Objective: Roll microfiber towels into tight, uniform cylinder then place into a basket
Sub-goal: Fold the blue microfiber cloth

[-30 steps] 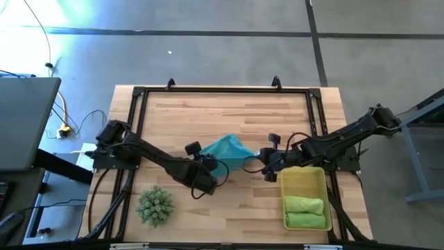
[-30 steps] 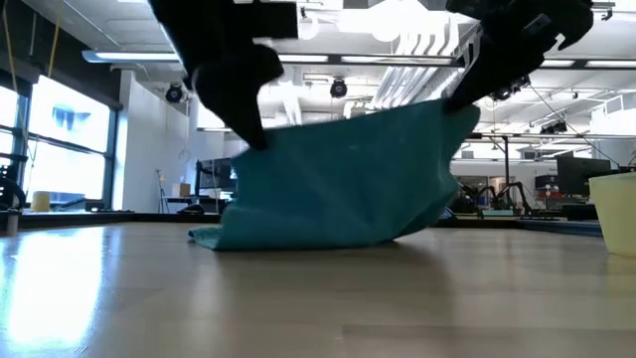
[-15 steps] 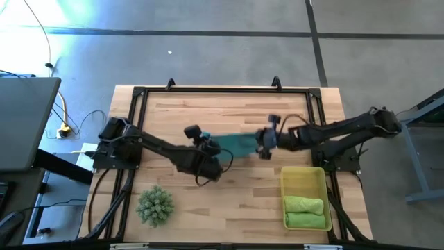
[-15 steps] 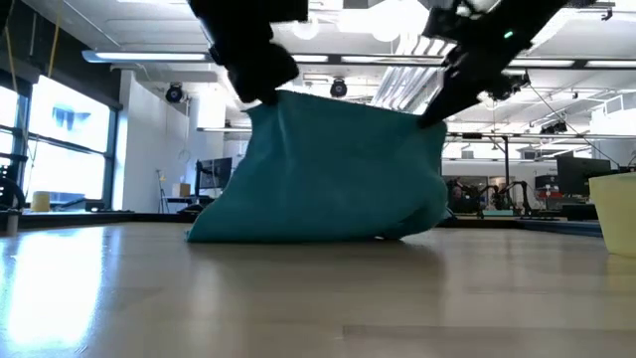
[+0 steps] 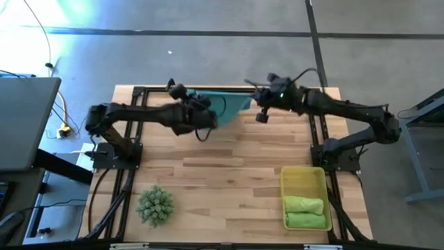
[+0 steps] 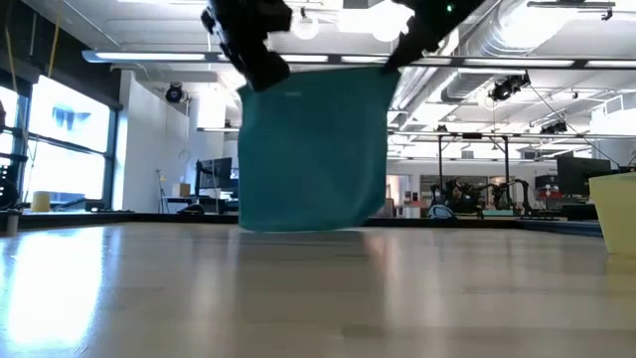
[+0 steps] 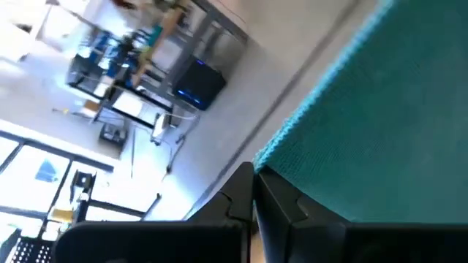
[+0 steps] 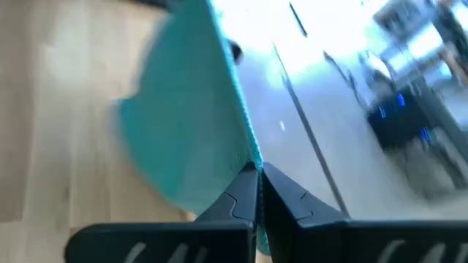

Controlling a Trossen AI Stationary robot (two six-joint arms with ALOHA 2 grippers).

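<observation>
Both arms have carried the teal towel (image 5: 223, 103) from mid-table to the far edge, and it now hangs clear of the wood. You have the left gripper (image 5: 201, 104) pinched tight on one top corner and the right gripper (image 5: 258, 103) clamped on the other. Two green rolled towels (image 5: 304, 211) lie in the yellow basket (image 5: 302, 179) at your near right.

In the low view both arms run off the upper edge, but both grippers' bodies show above the teal towel (image 6: 313, 149). The basket (image 6: 614, 211) is cut by the right edge there. The right wrist view blurs the towel's lower edge beyond the right gripper (image 8: 257, 191).
</observation>
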